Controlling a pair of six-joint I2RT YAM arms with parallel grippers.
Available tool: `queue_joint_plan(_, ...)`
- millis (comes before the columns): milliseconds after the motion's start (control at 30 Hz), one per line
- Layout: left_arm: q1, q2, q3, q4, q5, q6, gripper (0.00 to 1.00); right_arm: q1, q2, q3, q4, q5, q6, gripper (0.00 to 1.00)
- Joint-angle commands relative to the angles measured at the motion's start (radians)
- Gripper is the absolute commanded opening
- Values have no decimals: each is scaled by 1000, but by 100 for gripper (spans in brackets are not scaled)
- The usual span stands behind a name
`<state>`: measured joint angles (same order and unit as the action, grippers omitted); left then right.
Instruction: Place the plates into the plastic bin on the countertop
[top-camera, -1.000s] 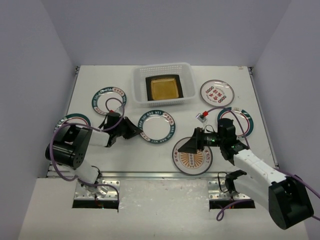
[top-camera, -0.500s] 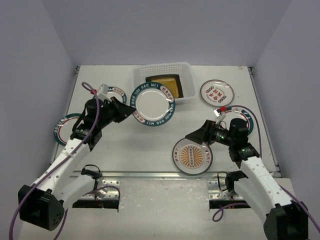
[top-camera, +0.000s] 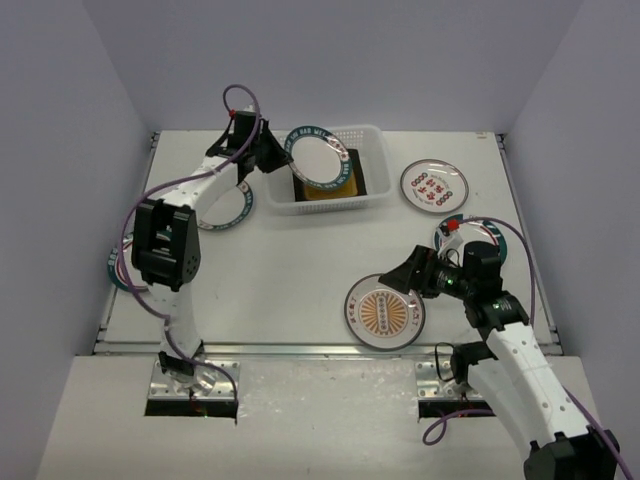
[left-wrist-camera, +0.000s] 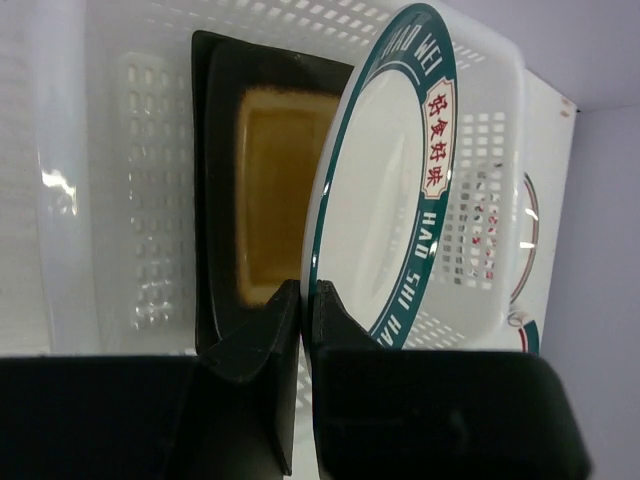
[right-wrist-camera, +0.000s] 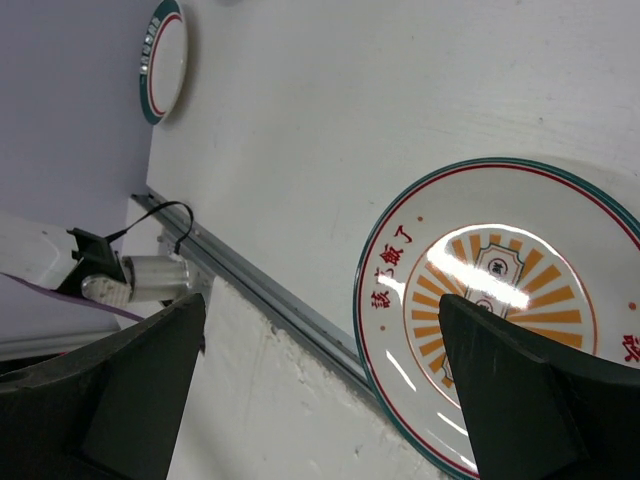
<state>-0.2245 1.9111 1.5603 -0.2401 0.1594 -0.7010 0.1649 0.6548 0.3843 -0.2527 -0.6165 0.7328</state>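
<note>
An amber plate (top-camera: 325, 178) was laid in the bin (top-camera: 372, 197) at upper centre, a teal-rimmed plate (top-camera: 318, 158) was pinched over it by the left gripper (left-wrist-camera: 306, 300), other plates (top-camera: 435, 185) were left on the countertop (top-camera: 300, 260), and the right gripper (top-camera: 397, 275) was spread wide, empty.

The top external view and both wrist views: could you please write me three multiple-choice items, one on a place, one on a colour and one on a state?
1. Where does the left gripper hold its teal-rimmed plate?
A) at the table's near edge
B) over the plastic bin
C) at the far right

2. What colour is the centre of the square plate in the bin?
A) amber
B) blue
C) green

3. How is the right gripper?
A) shut on a plate
B) shut on nothing
C) open

Answers:
1. B: the plate is held tilted above the bin.
2. A: its centre is amber inside a dark rim.
3. C: its fingers stand wide apart above the sunburst plate.
</note>
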Motion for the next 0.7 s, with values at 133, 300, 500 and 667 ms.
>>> queue_joint_plan(133,8,232,359,-70,41,36,0,-7,-63,48,-143,102,-98,99)
queue_joint_plan(300,0,285,371,-76,50,23,14,-8,-66,65,-230,201,-140,99)
queue_joint_plan(500,-30,264,305,-77,-16,44,58,-7,-46,123,-369,492,-172,99)
queue_joint_plan(667,-79,193,251,-103,-120,85,89,-7,80,108,-351,543,-142,99)
